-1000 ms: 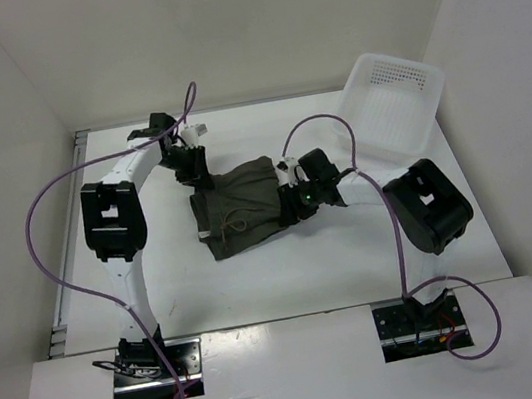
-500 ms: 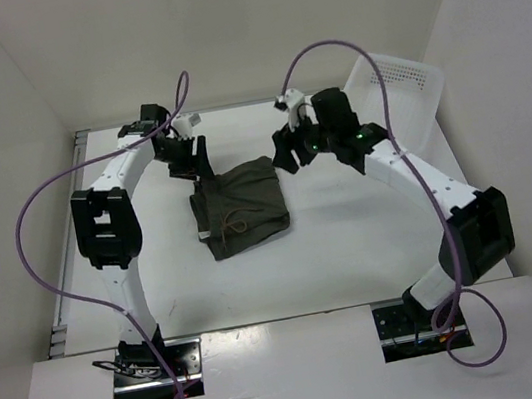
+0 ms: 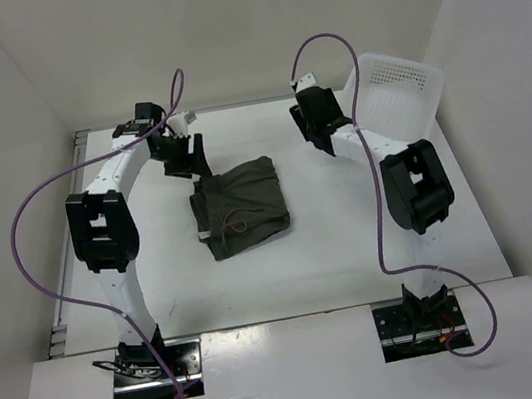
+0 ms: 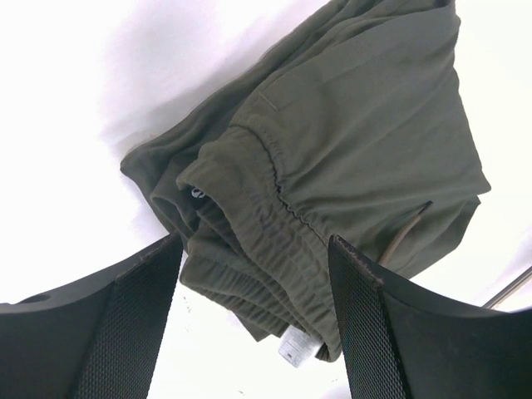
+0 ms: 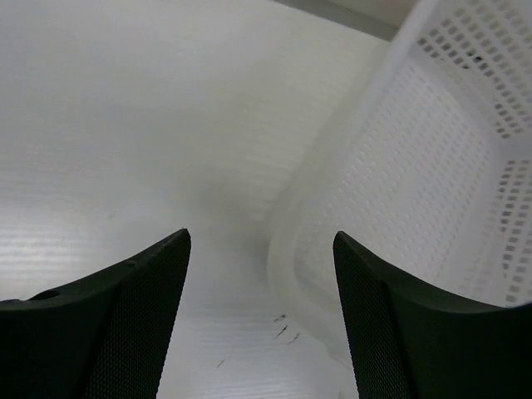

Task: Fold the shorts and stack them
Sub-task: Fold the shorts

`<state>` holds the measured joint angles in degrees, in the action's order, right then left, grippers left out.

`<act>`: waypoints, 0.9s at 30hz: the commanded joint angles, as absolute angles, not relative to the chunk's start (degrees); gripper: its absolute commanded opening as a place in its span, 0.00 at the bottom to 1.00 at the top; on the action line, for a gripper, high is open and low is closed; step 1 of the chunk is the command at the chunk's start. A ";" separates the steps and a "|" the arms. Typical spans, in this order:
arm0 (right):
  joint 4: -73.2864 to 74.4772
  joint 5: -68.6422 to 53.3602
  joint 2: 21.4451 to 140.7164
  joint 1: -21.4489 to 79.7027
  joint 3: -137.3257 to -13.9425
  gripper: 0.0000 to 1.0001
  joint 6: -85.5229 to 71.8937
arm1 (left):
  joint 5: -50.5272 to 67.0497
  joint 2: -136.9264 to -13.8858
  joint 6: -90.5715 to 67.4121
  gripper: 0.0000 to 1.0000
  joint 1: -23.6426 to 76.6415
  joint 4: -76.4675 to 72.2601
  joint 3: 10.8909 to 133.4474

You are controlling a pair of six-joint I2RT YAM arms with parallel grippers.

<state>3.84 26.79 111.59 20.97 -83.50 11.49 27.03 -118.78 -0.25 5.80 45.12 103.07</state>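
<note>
The dark olive-green shorts (image 3: 240, 207) lie folded into a rough square on the white table, drawstring on top near the left side. In the left wrist view the shorts (image 4: 349, 141) show their gathered waistband and a white label (image 4: 298, 349). My left gripper (image 3: 191, 161) is open and empty, hovering just above the far-left corner of the shorts, its jaws (image 4: 253, 332) astride the waistband edge without touching it. My right gripper (image 3: 315, 123) is open and empty, away from the shorts at the far right, over bare table (image 5: 262, 316) beside the basket.
A white perforated plastic basket (image 3: 395, 103) stands tilted at the far right corner; its wall (image 5: 432, 166) is close on the right of my right gripper. White walls enclose the table on the left, the back and the right. Purple cables loop from both arms.
My right gripper has left the right edge of the shorts and swung up and back to the far right by the basket. My left gripper has shifted slightly backward. The shorts stay folded.
</note>
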 commanded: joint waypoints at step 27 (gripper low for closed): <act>-15.90 40.25 110.76 20.48 -72.61 0.75 23.37 | 27.60 -113.20 0.00 0.81 5.54 43.95 99.50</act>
